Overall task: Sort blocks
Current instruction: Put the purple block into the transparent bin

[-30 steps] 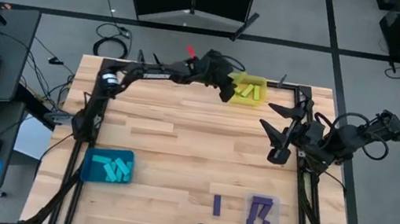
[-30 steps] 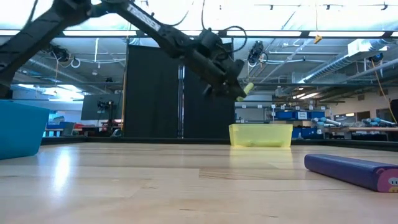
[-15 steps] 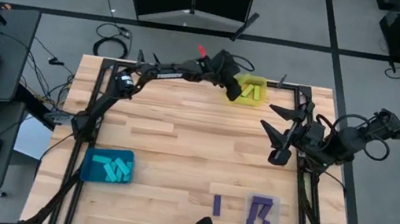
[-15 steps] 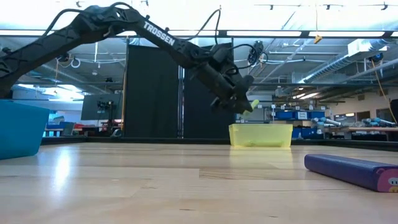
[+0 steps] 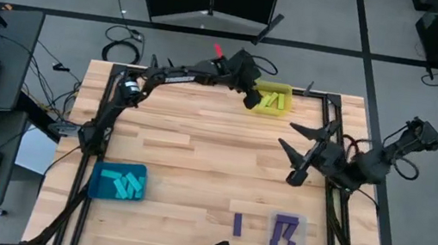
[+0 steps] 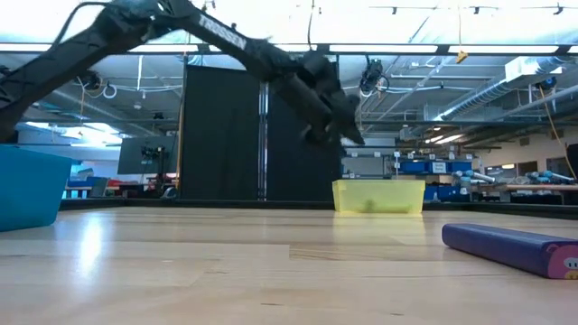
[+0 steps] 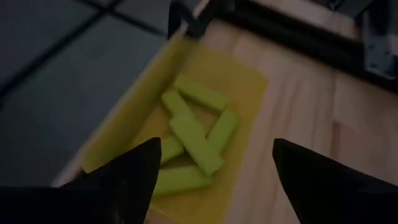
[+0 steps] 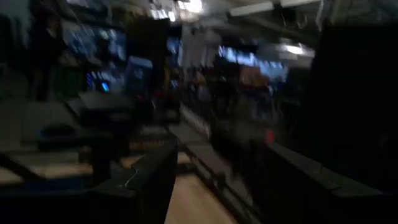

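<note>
Left gripper [image 5: 252,101] has let go: the yellow-green block it carried is gone from its spread, empty fingers [image 7: 134,171] and lies with the others in the yellow bin [image 5: 285,90]. Right gripper [image 5: 293,163], parted and empty, is still well away from the loose purple block [image 5: 238,224]; that one looks next

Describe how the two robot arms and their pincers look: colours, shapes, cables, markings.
Both arms are dark, slim and jointed. The left arm carries white TROSSEN lettering along one link, seen in the low view, and a small red tag near its wrist in the high view. Its left pincer has two flat, dark, tapering fingers. The right arm trails looping black cables; the right pincer has two long, pointed dark fingers.
</note>
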